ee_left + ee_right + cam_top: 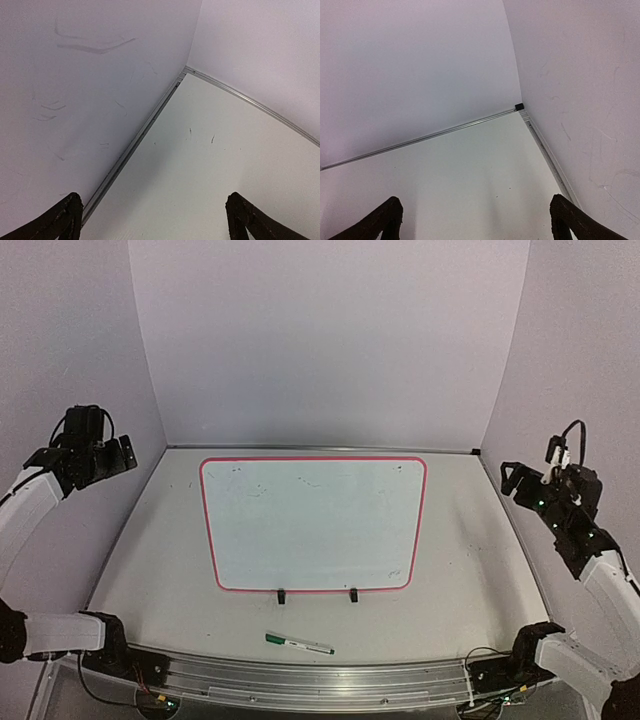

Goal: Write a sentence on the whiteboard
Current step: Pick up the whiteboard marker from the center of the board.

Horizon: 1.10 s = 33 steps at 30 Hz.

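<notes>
Both bent upward, left arm (25,505) and right arm (610,585) flank the whiteboard (313,524); left gripper (153,202) and right gripper (476,201) spread wide.

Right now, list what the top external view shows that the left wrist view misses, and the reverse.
Only top external: the whiteboard, no green writing visible, its two black clips, a green-capped marker and the right gripper. Only left wrist: dark scuffs on the side wall. Both: the left gripper, open, the grey tabletop and the metal rail along the wall.
</notes>
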{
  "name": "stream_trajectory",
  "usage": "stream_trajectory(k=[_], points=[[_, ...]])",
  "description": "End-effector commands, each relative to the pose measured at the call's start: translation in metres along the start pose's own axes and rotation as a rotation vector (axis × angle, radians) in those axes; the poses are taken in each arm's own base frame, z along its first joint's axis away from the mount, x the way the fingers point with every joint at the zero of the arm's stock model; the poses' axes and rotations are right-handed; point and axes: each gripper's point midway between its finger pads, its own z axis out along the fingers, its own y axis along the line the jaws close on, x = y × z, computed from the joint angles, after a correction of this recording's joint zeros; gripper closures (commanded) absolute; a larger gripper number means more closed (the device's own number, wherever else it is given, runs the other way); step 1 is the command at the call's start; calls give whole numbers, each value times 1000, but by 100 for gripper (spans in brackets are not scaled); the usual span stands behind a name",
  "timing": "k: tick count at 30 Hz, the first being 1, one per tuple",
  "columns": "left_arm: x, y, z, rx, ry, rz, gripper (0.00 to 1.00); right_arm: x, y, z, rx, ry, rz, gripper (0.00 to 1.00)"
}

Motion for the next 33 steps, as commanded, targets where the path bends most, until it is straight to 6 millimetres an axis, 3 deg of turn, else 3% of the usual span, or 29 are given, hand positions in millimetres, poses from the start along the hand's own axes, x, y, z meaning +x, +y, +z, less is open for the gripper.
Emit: stream_trajectory(k=[1, 6, 13, 17, 22, 27, 30, 33], points=[[-28, -11, -31, 79, -1, 82, 0, -24, 41, -13, -185, 61, 17, 4], [-38, -20, -36, 120, -8, 136, 1, -43, 84, -34, -388, 129, 1, 8], [-17, -35, -26, 229, -42, 119, 0, -43, 169, -74, -682, 261, -102, 13], [-8, -40, -18, 242, 3, 149, 1, -6, 226, -87, -816, 402, -226, 16], [-3, -38, -13, 225, 11, 160, 0, 38, 305, -132, -967, 465, -424, 17], [-4, -32, -10, 192, 0, 182, 1, 82, 365, -182, -1116, 530, -528, 20], [-2, -31, -9, 185, 3, 184, 0, 129, 390, -209, -1170, 622, -585, 23], [-1, -32, -9, 192, 6, 181, 0, 194, 398, -213, -1165, 784, -580, 29]])
